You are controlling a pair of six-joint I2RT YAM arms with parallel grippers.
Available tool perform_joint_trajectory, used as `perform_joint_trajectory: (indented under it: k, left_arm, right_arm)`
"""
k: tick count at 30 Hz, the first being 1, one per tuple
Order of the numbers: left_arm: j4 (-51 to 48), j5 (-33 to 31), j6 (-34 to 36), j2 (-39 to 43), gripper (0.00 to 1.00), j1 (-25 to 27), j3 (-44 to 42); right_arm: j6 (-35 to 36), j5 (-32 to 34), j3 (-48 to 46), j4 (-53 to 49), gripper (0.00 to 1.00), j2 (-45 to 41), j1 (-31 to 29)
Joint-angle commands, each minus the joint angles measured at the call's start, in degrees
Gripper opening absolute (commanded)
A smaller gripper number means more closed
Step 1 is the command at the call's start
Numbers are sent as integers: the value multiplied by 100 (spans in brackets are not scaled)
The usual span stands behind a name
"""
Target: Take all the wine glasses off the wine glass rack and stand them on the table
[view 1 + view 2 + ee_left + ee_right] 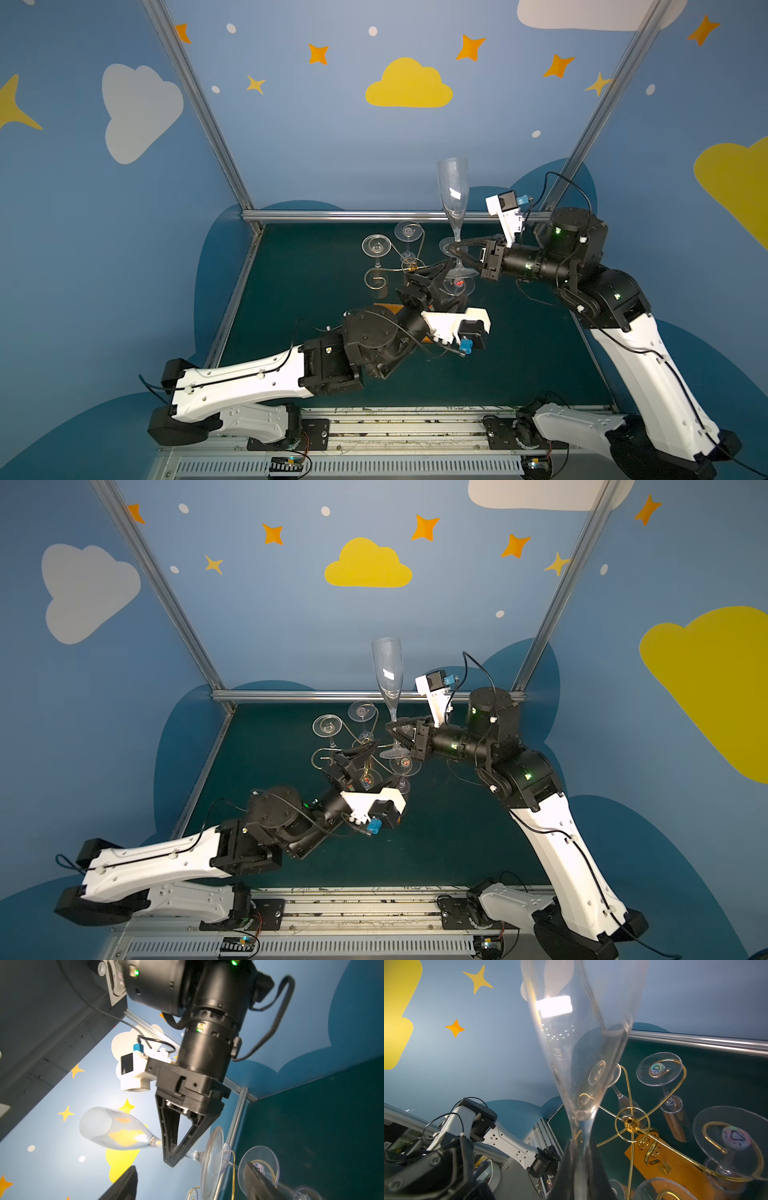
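Observation:
A clear tall wine glass [453,191] [387,671] stands upright in the air above the wine glass rack [409,266] [630,1121], a gold wire stand on an orange-brown base [675,1167]. My right gripper [454,249] [393,730] [172,1159] [579,1167] is shut on the glass's thin stem, just above its round foot [212,1159]. My left gripper [446,282] [365,762] [191,1183] stands open just below and in front of that foot, holding nothing.
Other clear glasses [376,245] [409,230] [659,1069] [735,1136] hang upside down from the rack's spiral curls. The rack stands mid-table on a dark green mat [519,353]. An aluminium rail [353,215] and the blue back wall lie close behind.

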State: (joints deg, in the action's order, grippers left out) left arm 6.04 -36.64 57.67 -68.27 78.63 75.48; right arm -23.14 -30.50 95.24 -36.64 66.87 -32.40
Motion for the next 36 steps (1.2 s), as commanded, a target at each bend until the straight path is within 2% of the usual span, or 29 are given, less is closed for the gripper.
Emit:
perform_joint_trajectory:
  k: [1, 4, 9, 12, 16, 20, 22, 30, 36]
  left_arm:
    - [43, 610, -1426, 526, 84, -157, 22]
    - [-517, 1447, -2974, 908, 87, -617, 194]
    - [-918, 3072, -5389, 1313, 93, -1823, 468]
    - [-1032, 4052, -6261, 1320, 94, -2438, 668]
    - [-1203, 4290, -6555, 1155, 94, -2731, 844]
    - [-938, 5329, -7222, 827, 94, -3149, 1026]
    - [-677, 5591, -7499, 618, 94, -3247, 1151]
    - [-309, 6111, -8020, -203, 92, -3398, 1820]
    - [-20, 6213, -8242, -405, 90, -3398, 1942]
  right_arm:
    - [678, 275, 178, 304, 0, -195, -22]
    - [1025, 497, 51, 663, 0, -387, -23]
    - [1396, -74, -610, 1937, 0, -697, -29]
    - [1391, -209, -712, 2140, 0, -639, -59]
    - [1495, -481, -767, 2317, 0, -535, -210]
    - [1752, -346, -832, 2254, 0, -526, -506]
    - [1868, -344, -830, 2157, 0, -539, -632]
    - [2177, -173, -856, 1873, 0, -596, -1077]
    - [2199, -37, -1029, 1889, 0, -605, -1272]
